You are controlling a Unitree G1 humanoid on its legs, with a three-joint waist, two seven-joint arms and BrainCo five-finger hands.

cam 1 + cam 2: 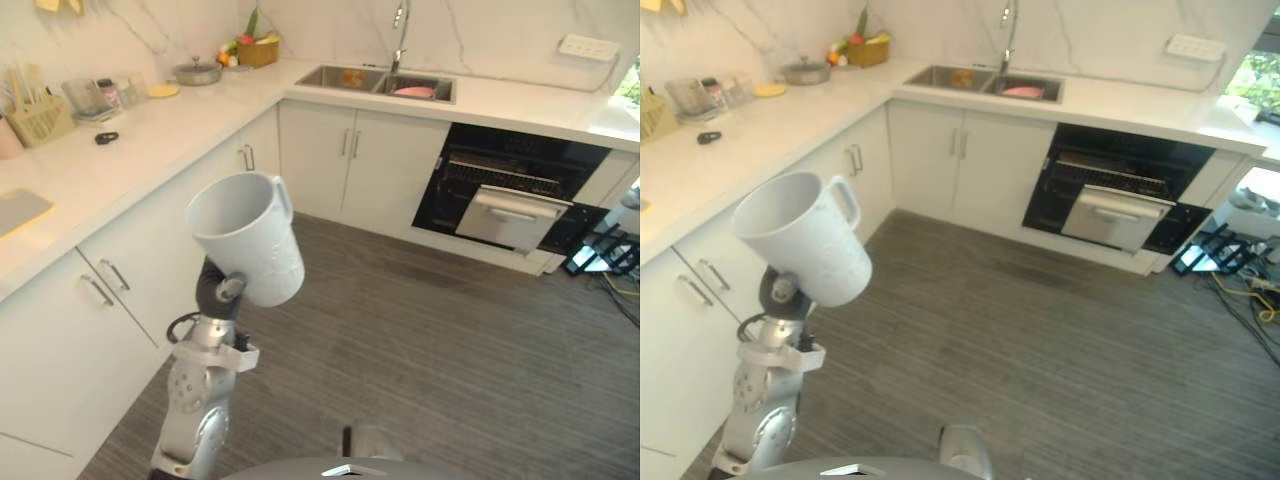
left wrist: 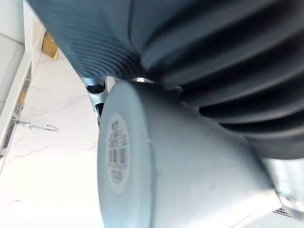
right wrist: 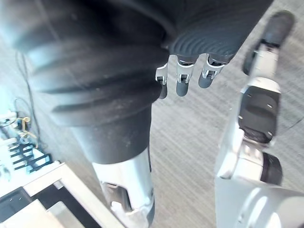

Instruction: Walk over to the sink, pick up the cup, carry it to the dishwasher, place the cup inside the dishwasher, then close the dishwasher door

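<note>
Left robot hand (image 1: 213,290) was raised close before the head camera, its fingers wrapped round the lower part of a white cup (image 1: 245,235); the left wrist view showed the dark ribbed cover pressed against the cup's side, with the labelled base turned toward that camera. The cup was tilted, mouth up and leaning to the left, handle on its far side, held in the air above the grey wood-grain floor (image 1: 420,340) and just in front of the white lower cabinets (image 1: 110,300). The right robot hand (image 3: 183,81) hung over the floor with relaxed fingers, holding nothing. Beyond the cup, the white surface (image 1: 120,160) ran along the left wall and turned the corner, carrying a dish rack (image 1: 40,115), a lidded pot (image 1: 197,72) and a fruit basket (image 1: 258,50). Farther along, the sink (image 1: 330,72) sat under a faucet (image 1: 400,35), with something pink (image 1: 413,91) in its right basin. To the right of it, the dishwasher (image 1: 520,165) stood dark inside, its pale door (image 1: 512,215) partly open.
</note>
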